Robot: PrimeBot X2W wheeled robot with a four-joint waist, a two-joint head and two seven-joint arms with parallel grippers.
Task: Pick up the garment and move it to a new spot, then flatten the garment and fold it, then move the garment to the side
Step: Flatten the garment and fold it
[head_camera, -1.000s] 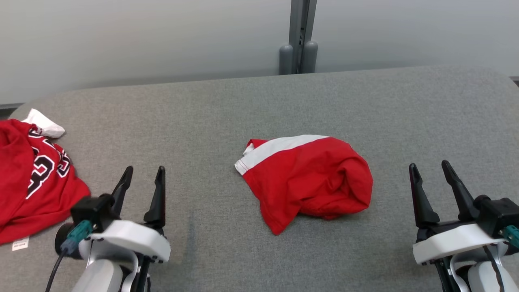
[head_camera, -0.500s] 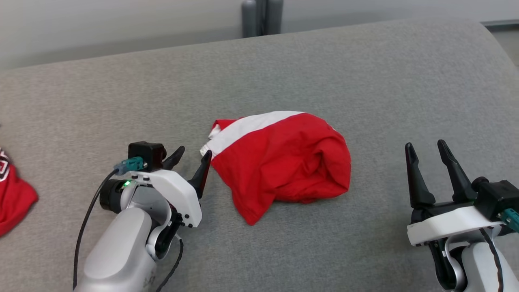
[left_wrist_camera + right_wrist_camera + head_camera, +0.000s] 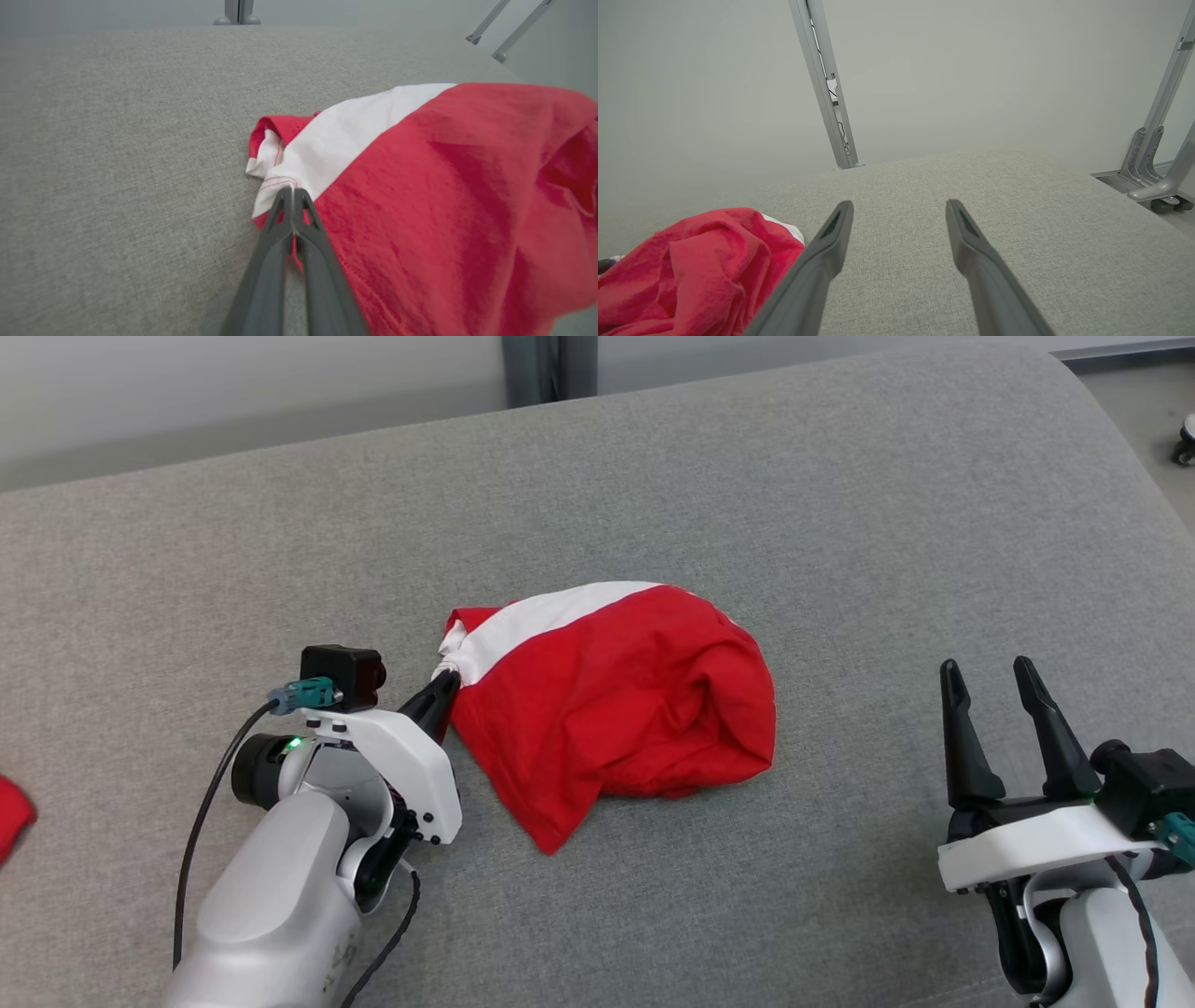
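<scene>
Left gripper (image 3: 443,689) is clamped shut on the garment (image 3: 625,709), right at the near-left corner where the white band (image 3: 345,135) meets the red. The garment sits bunched in a lump mid-table (image 3: 840,504), nothing flattened yet. Right gripper (image 3: 987,665) is wide open, empty and well apart from the cloth.

Risks as I see them:
- The bite looks shallow, just the hem edge between the tips. Lifting the full lump off one thin corner could pull it out.
- Can't tell how many layers are pinched. If it's one, the rest trails and twists. If it's several, the fold is locked in and flattening gets harder.
- The table cover is coarse fabric. A low drag instead of a lift will probably snag and roll the bundle tighter.
- A one-corner carry leaves the rest hanging as a clump, and the right gripper is too far off to catch it.
- There's another red cloth (image 3: 11,812) at the far left edge, so a leftward move could land on it.
</scene>
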